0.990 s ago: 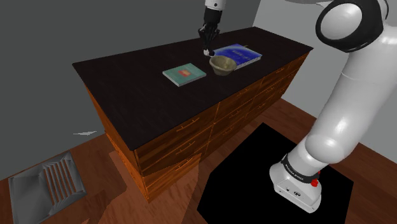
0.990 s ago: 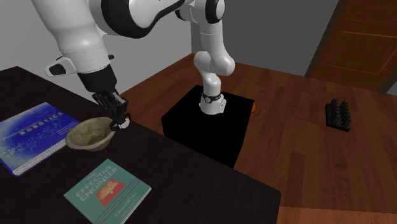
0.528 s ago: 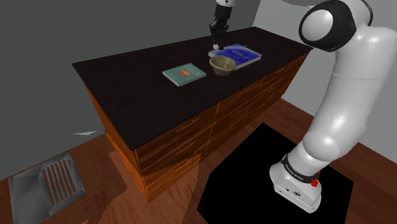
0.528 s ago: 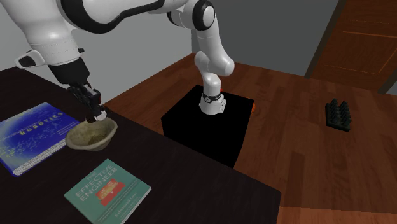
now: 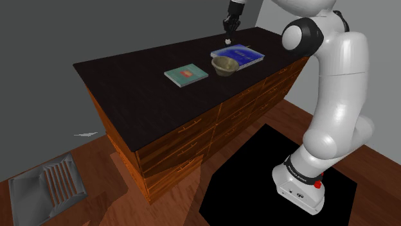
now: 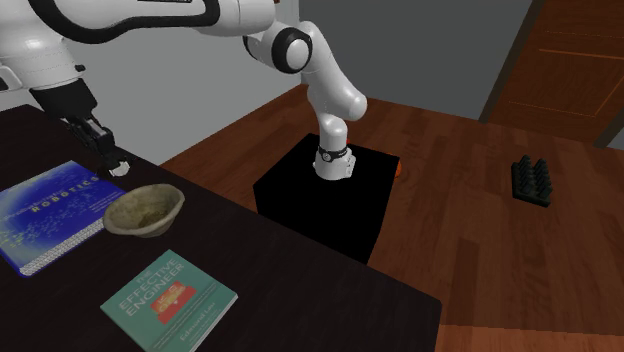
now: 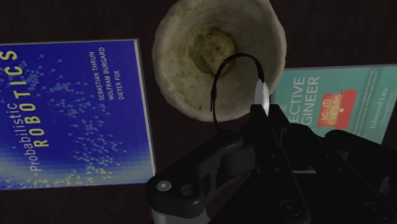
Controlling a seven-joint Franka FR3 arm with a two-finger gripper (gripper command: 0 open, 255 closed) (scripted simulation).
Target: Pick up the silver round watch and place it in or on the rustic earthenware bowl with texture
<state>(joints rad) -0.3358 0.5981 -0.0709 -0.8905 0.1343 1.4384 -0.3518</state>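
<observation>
My gripper (image 6: 108, 158) clasps the silver watch (image 7: 259, 94), raised above the speckled bowl (image 6: 145, 210) near the dresser top's (image 5: 128, 83) middle. Arm stretched long; bare surface beyond the green book (image 5: 187, 74).

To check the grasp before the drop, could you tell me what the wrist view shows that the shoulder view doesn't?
Wrist view: the fingers of the gripper clasping the silver watch, and the title Probabilistic Robotics on the blue book. Shoulder view: the wooden drawer fronts, the white arm, the black stand and the wood floor. Both: the bowl, the blue book, the teal book and the dark countertop.
</observation>
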